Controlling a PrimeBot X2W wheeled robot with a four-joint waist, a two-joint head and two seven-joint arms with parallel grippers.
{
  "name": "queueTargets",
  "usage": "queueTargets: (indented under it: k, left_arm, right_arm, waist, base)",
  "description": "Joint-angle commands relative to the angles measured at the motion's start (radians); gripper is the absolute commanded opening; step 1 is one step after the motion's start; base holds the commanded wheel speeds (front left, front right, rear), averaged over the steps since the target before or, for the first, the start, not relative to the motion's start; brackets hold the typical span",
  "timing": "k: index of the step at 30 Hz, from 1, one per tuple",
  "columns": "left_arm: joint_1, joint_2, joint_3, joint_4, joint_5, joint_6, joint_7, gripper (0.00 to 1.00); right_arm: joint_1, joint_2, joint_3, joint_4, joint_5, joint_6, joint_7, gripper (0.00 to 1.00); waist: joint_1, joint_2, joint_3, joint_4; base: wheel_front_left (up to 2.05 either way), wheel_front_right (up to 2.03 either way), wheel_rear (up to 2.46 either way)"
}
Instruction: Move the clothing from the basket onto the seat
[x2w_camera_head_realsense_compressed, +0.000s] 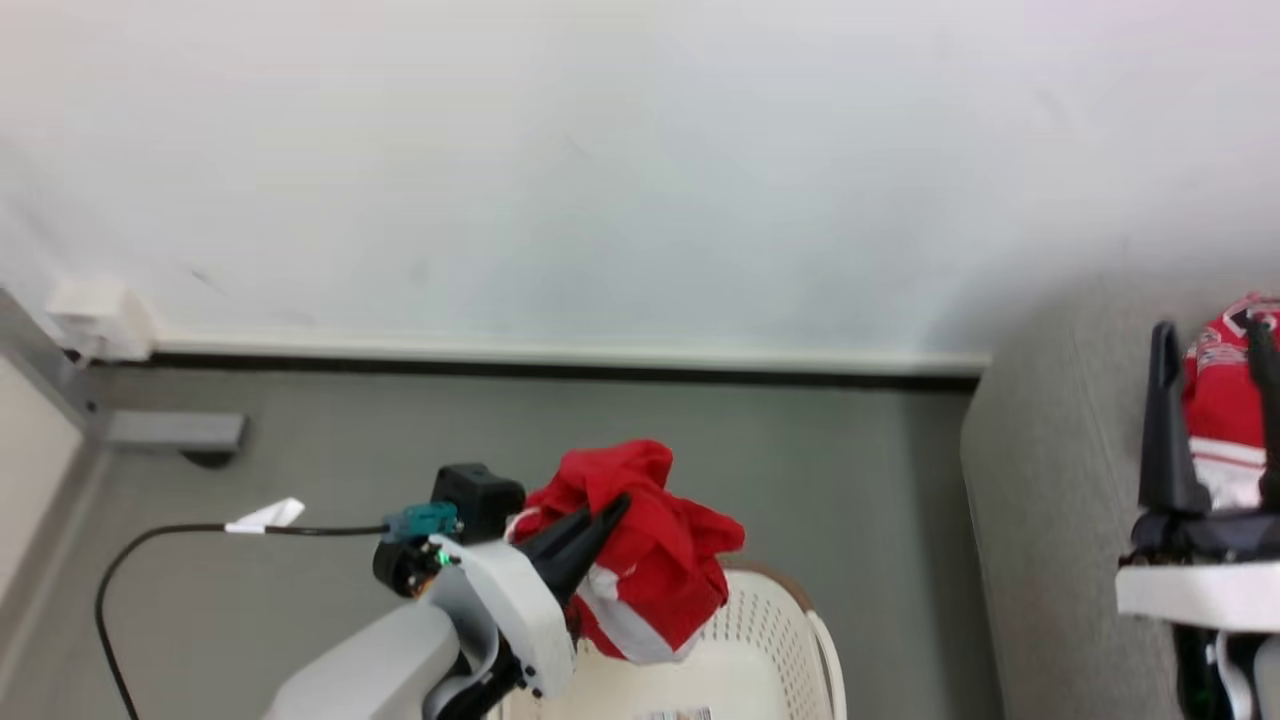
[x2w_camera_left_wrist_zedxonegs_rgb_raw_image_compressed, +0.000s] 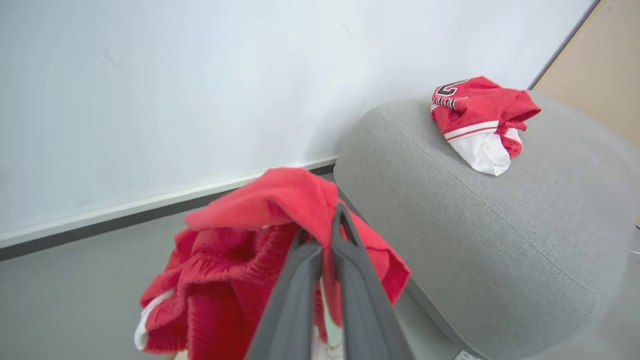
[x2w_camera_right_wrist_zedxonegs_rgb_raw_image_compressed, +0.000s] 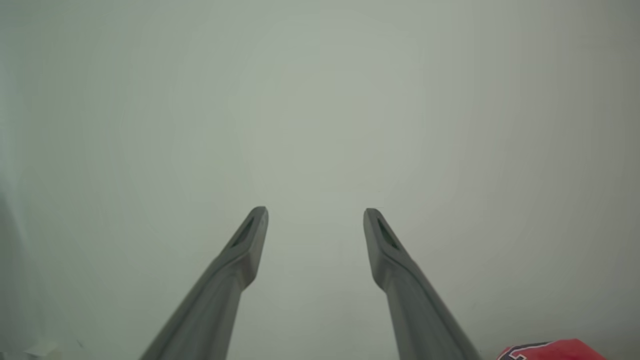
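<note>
Your left gripper (x2w_camera_head_realsense_compressed: 612, 506) is clenched: its two dark fingers are pressed together on a fold of the red garment (x2w_camera_head_realsense_compressed: 655, 540), and in the left wrist view the cloth bunches over and around the closed fingertips (x2w_camera_left_wrist_zedxonegs_rgb_raw_image_compressed: 341, 220), with a strip of white trim hanging at the lower left. The garment hangs off the fingers above the cream basket (x2w_camera_head_realsense_compressed: 775, 620), over its left part; you cannot tell from here whether its lowest fold touches the rim. Your right gripper (x2w_camera_right_wrist_zedxonegs_rgb_raw_image_compressed: 315, 210) is spread wide and holds nothing; in the right wrist view its fingers point at a plain pale wall with clear space between them. In the head view that gripper stands over the grey seat (x2w_camera_head_realsense_compressed: 1045, 500), with the second garment (x2w_camera_left_wrist_zedxonegs_rgb_raw_image_compressed: 480, 120) lying crumpled on the seat cushion beyond its fingers. That garment is red with a white band and dark markings, but the markings are too folded to read. The basket is cut off by the bottom edge of the head view, and the left forearm and the hanging cloth hide much of its inside, so you cannot see what lies in it. The right wrist is cut off at the right edge, and the fingers cross in front of the second garment there. A black cable (x2w_camera_head_realsense_compressed: 130, 560) runs over the grey floor at the left.
</note>
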Motion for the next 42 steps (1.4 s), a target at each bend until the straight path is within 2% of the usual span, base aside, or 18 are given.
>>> queueTargets:
  k: [1,11,26,35,38,42]
  left_arm:
    - [0.013,0.006,0.029,-0.021,0.031,0.001,0.0,0.0]
    - [-0.039,0.028,0.153,-0.134,0.119,0.018,0.0,0.0]
    - [-0.094,0.065,0.189,-0.251,0.139,0.071,0.017,0.0]
    - [-0.099,0.062,0.183,-0.285,0.144,0.084,0.02,0.0]
    - [-0.101,0.057,0.18,-0.291,0.145,0.086,0.02,0.0]
    - [-0.105,0.049,0.172,-0.301,0.149,0.085,0.023,0.0]
  right_arm:
    - [0.041,-0.004,0.007,0.016,0.021,-0.002,-0.002,1.0]
    - [0.12,0.025,0.095,0.075,0.079,-0.002,-0.002,1.0]
    - [0.12,0.022,0.177,0.11,0.094,-0.002,-0.002,1.0]
    - [0.046,-0.083,0.415,0.129,0.16,-0.002,-0.002,1.0]
    - [0.027,-0.092,0.47,0.141,0.179,-0.002,-0.002,1.0]
    - [-0.018,-0.108,0.6,0.182,0.214,-0.002,-0.002,1.0]
  waist:
    - [0.0004,-0.0001,-0.08,0.043]
    - [0.0004,-0.0001,-0.135,0.067]
    - [0.0004,-0.0001,-0.15,0.065]
    - [0.0004,-0.0001,-0.143,0.064]
    - [0.0004,-0.0001,-0.145,0.067]
    - [0.0004,-0.0001,-0.149,0.077]
  base:
    - [0.0,0.0,0.0]
    - [0.0,0.0,0.0]
    - [0.0,0.0,0.0]
    - [0.0,0.0,0.0]
    - [0.0,0.0,0.0]
    - [0.0,0.0,0.0]
